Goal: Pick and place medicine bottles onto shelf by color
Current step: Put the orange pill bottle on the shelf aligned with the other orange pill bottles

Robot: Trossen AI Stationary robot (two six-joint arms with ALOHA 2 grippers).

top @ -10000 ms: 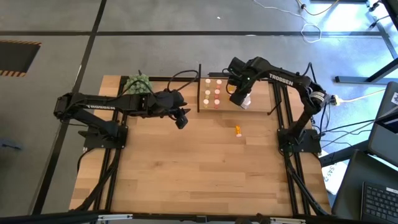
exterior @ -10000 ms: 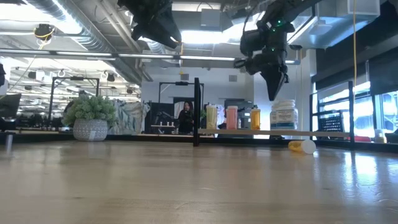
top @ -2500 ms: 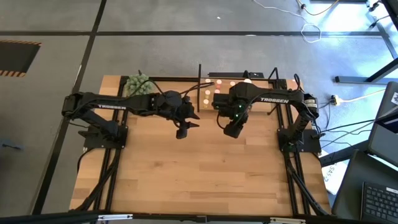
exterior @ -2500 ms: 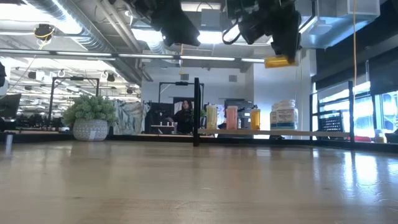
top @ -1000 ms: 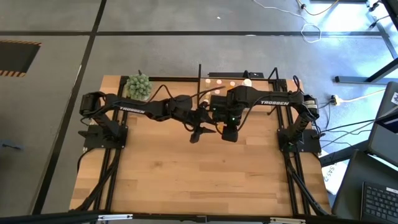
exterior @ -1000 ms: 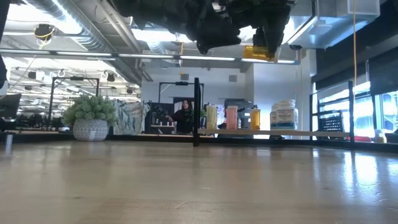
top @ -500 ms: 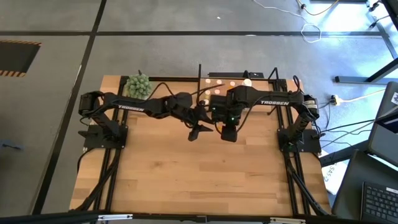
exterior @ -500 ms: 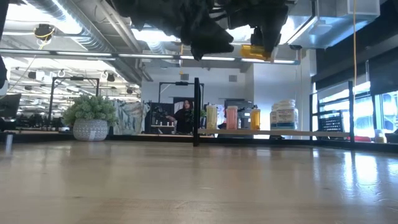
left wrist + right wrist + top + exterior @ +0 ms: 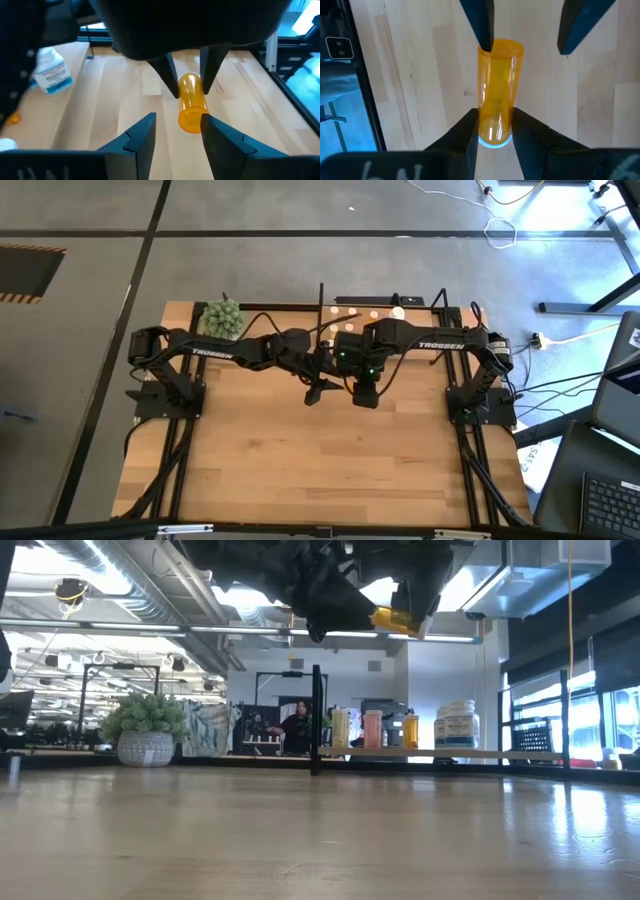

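An orange see-through medicine bottle (image 9: 498,90) is held high above the middle of the table; it also shows in the low view (image 9: 390,619). My right gripper (image 9: 362,392) is shut on it. My left gripper (image 9: 318,390) is open, and its fingers stand at the bottle's free end (image 9: 191,120). The shelf (image 9: 440,753) stands at the far edge, partly hidden under the arms in the high view. On it stand yellow, pink and orange bottles and a larger white one (image 9: 456,725). My right gripper pinches the orange bottle's near end (image 9: 494,134) between its two fingers, which come from above and lie across it. The bottle sticks out about level toward my left gripper, clear of the table. My left gripper has one fingertip (image 9: 486,42) at the bottle's free end; whether it touches, I cannot tell.
A green plant ball (image 9: 222,318) stands at the far left corner. A black upright (image 9: 316,720) marks the shelf's left end. A white bottle with a blue label (image 9: 50,75) shows in the left wrist view. Bare wooden tabletop (image 9: 320,470) lies toward the near edge.
My right gripper has picked up the orange bottle from the table, and now holds it high above the table and about level. My left gripper has stayed open and come beside it.
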